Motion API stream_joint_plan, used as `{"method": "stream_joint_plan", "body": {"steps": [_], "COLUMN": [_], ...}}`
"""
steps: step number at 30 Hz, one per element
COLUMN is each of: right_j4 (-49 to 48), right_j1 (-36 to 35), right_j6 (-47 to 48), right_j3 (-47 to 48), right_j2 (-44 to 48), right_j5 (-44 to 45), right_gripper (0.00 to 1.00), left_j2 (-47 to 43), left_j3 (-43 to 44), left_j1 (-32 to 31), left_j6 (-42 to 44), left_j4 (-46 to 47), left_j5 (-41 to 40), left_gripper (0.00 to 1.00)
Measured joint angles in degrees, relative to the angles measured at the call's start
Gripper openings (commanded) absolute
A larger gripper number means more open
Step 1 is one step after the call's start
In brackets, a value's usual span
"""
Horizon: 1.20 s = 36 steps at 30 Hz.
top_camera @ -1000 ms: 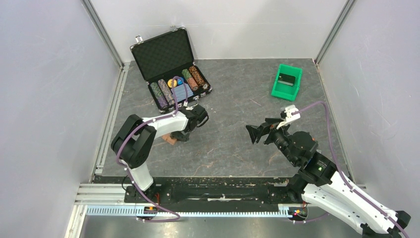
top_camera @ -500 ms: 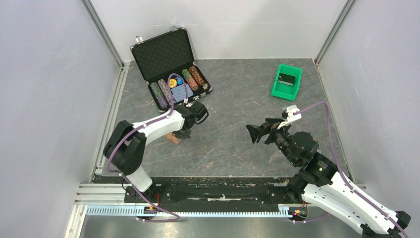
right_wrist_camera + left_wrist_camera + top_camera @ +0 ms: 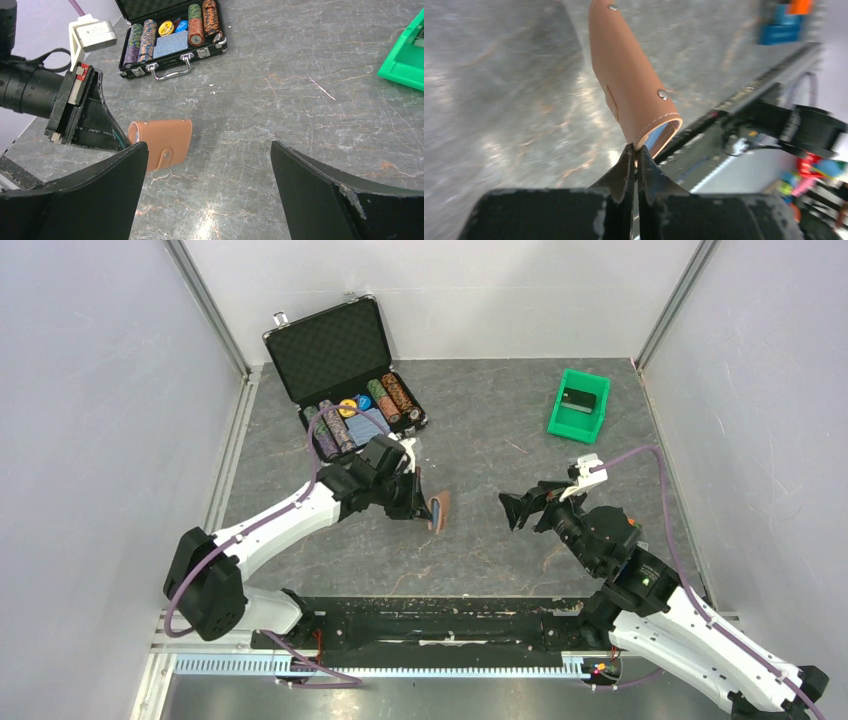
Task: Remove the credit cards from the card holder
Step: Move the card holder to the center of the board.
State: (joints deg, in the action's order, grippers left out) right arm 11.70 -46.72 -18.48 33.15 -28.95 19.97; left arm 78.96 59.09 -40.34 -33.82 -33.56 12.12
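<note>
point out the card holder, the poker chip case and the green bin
card holder (image 3: 162,142), right wrist view, middle of its brown outer face
poker chip case (image 3: 330,350), top view, foam inside its open lid
green bin (image 3: 574,429), top view, its near wall

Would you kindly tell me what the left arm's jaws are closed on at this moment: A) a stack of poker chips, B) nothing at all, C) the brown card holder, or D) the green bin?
C: in the left wrist view the left jaws are pinched shut on one edge of the brown card holder, whose light blue lining shows at its open end.
</note>
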Motion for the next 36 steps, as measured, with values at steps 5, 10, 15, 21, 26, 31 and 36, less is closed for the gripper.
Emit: {"method": "stream_joint_plan", "body": {"steps": [5, 10, 15, 21, 26, 31, 36], "right_j4": [0.07, 0.09, 0.48, 2.16, 2.64, 2.60, 2.45], "right_j1": [0.00, 0.00, 0.00, 0.00, 0.00, 0.00, 0.00], "right_j6": [-0.17, -0.55, -0.83, -1.55, -2.16, -4.09, -9.14], "right_j3": [0.00, 0.00, 0.00, 0.00, 0.00, 0.00, 0.00], "right_j2": [-0.20, -0.59, -1.33, -3.04, -4.92, -8.28, -14.49], "right_j5": [0.15, 0.37, 0.22, -0.68, -1.86, -3.61, -6.97], "right_gripper": [0.95, 0.95, 0.95, 0.95, 0.94, 0.89, 0.82], "left_j2": [-1.55, 1.18, 2.45, 0.66, -3.21, -8.94, -9.20], "left_j3": [-8.00, -12.63, -13.31, -15.58, -19.02, -18.56, -15.21], "left_j1": [-0.04, -0.04, -0.04, -0.04, -0.04, -0.04, -0.04], "left_j6": [-7.43, -10.27, -11.10, -11.17, -11.28, -11.32, -10.75], "left_j4": [13.31, 18.14, 19.21, 17.22, 12.50, 5.77, 1.62], "left_j5": [11.45, 15.15, 15.74, 10.73, 5.70, -1.77, -6.36], "left_gripper": [0.02, 0.02, 0.03, 0.25, 0.39, 0.56, 0.57]}}
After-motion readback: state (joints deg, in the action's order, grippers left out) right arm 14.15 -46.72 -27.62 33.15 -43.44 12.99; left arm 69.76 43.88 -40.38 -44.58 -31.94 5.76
